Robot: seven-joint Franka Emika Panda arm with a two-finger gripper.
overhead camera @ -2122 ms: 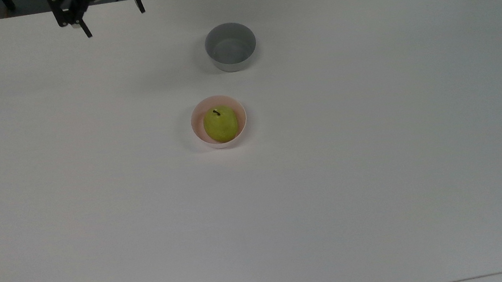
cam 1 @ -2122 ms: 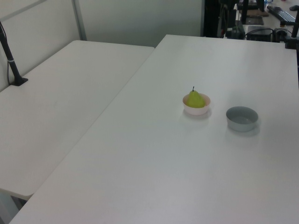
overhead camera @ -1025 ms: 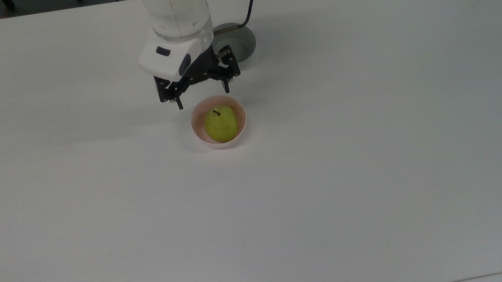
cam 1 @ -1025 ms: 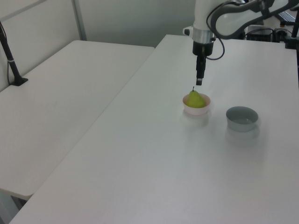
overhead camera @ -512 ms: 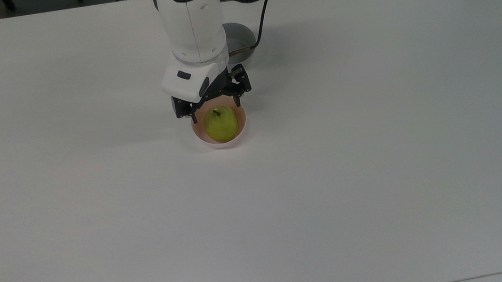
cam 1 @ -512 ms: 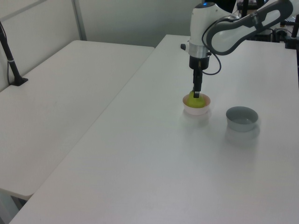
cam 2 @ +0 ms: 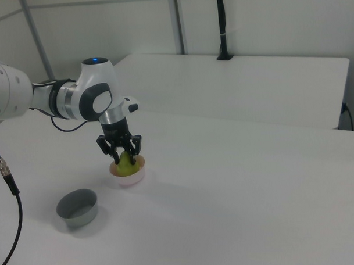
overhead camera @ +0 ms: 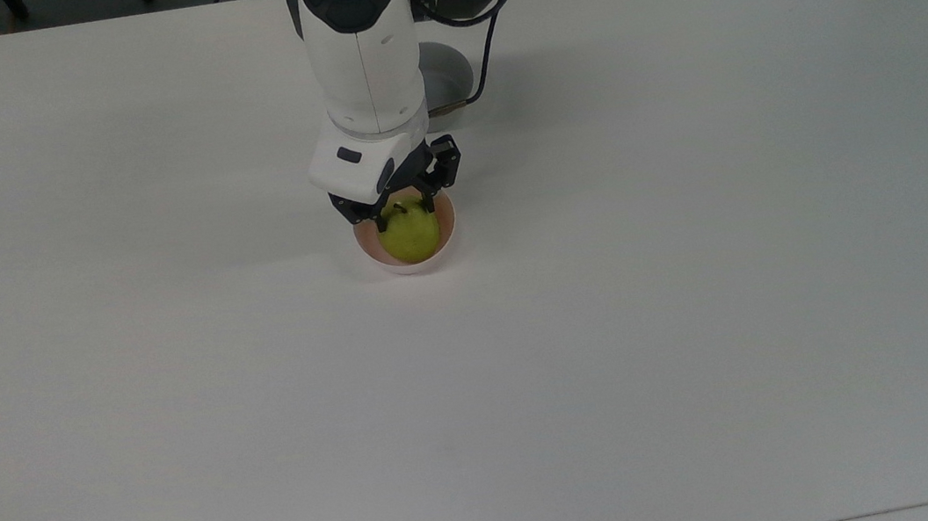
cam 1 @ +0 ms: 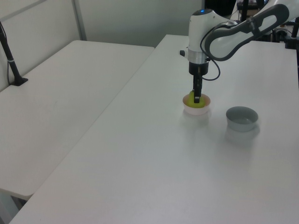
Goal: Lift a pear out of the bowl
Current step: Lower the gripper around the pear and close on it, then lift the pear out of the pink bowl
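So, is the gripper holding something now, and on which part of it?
The gripper straddles the upper part of the pear, which sits in the bowl. Whether its fingers grip it cannot be told.

You saw the yellow-green pear (overhead camera: 409,233) sitting upright in the pale pink bowl (overhead camera: 409,260), between the fingers (overhead camera: 380,218).

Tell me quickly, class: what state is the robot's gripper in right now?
Gripper: open, fingers straddling the pear in the pink bowl, not yet shut on it.
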